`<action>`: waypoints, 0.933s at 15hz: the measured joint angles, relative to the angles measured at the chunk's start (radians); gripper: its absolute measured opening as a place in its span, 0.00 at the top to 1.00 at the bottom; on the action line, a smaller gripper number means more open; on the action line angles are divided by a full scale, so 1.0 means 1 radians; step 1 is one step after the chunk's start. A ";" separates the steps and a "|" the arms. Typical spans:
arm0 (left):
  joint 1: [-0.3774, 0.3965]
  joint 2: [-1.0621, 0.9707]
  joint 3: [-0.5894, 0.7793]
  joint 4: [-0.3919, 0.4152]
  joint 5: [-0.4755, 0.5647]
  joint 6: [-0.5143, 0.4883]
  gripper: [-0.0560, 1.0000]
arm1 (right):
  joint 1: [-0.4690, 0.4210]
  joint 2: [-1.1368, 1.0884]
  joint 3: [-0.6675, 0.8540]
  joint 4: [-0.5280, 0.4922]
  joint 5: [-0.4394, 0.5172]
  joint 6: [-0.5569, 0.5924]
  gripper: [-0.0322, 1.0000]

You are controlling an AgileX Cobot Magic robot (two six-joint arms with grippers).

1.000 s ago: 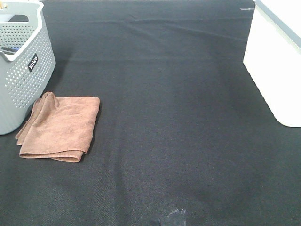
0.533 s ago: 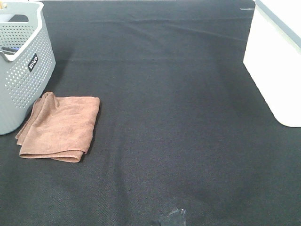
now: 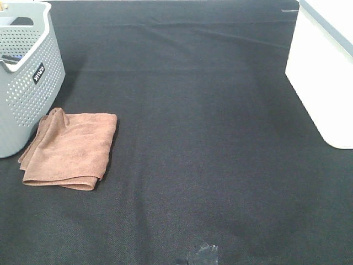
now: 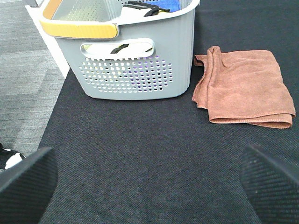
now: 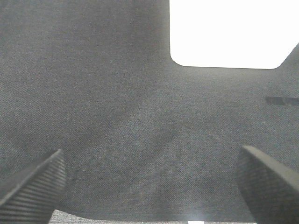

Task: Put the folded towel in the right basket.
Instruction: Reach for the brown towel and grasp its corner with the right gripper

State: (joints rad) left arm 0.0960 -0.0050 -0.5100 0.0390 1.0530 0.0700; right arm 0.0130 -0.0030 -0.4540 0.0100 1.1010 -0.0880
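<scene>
A folded brown towel point(image 3: 69, 148) lies flat on the black mat at the left, touching the foot of a grey perforated basket point(image 3: 25, 77). It also shows in the left wrist view point(image 4: 245, 88), beside that basket point(image 4: 135, 65). A white basket point(image 3: 325, 72) stands at the right edge; the right wrist view shows it as a white block point(image 5: 231, 32). My left gripper point(image 4: 149, 186) is open and empty, well short of the towel. My right gripper point(image 5: 149, 182) is open and empty over bare mat. Neither gripper shows in the exterior high view.
The grey basket holds a few items, one of them blue point(image 4: 163, 5), and has an orange handle point(image 4: 77, 29). A strip of tape point(image 3: 203, 254) lies on the black mat point(image 3: 198, 138) at the front. Grey floor point(image 4: 23, 79) lies beyond the mat's left edge.
</scene>
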 joint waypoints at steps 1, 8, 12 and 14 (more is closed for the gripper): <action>0.000 0.000 0.000 0.000 0.000 0.000 0.01 | 0.000 0.000 0.000 -0.002 0.000 0.000 0.04; 0.000 0.000 0.000 0.000 0.000 0.000 0.01 | 0.000 0.000 0.000 -0.002 0.000 0.000 0.04; 0.000 0.000 0.000 0.000 0.000 0.000 0.01 | 0.000 0.000 0.000 -0.002 0.000 0.000 0.04; 0.000 0.000 0.000 0.000 0.000 0.000 0.01 | 0.000 0.000 0.000 -0.002 0.000 0.000 0.04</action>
State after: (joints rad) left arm 0.0960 -0.0050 -0.5100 0.0390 1.0530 0.0700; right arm 0.0130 -0.0030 -0.4540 0.0080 1.1010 -0.0880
